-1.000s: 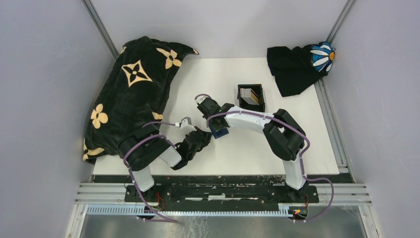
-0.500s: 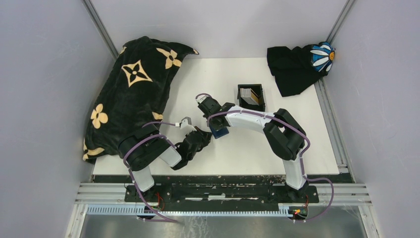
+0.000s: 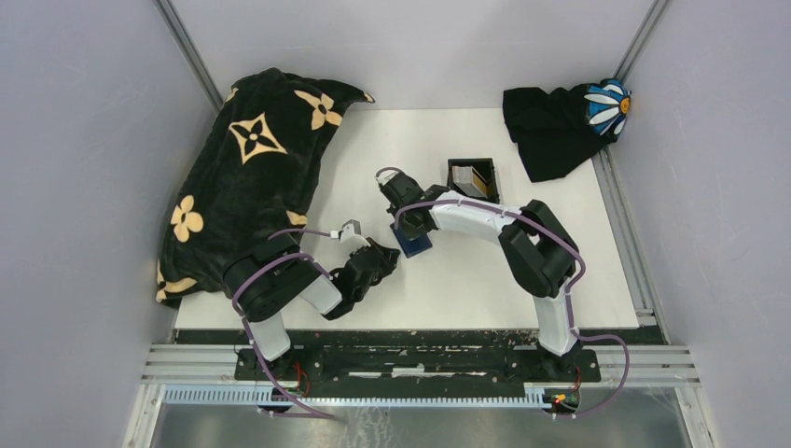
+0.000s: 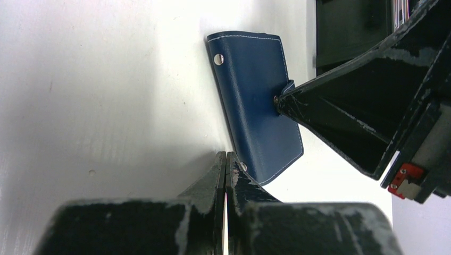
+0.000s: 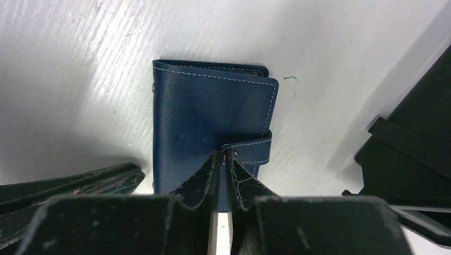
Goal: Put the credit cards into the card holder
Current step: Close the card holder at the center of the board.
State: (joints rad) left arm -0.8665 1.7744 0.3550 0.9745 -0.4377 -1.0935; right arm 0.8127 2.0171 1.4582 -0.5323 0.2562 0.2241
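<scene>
Opening step, I judge: the right pincer (image 5: 223,155) is pinched on the snap tab (image 5: 252,147) of the card holder (image 5: 207,117), which lies folded in the middle of the surface (image 3: 466,280). The left pincer (image 4: 226,159), closed and empty, sits at its 7 o'clock corner. Next the tab must be pulled free. The credit cards (image 3: 474,180) stand in the tray (image 3: 453,177) at 1 o'clock.

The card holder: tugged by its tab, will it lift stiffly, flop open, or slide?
Probably floppy: the card holder looks like soft stitched material, and the right gripper pinches only its thin snap tab, so the cover may peel up first. Lying flat on the smooth white table, it seems light and could slide rather than lift.
</scene>
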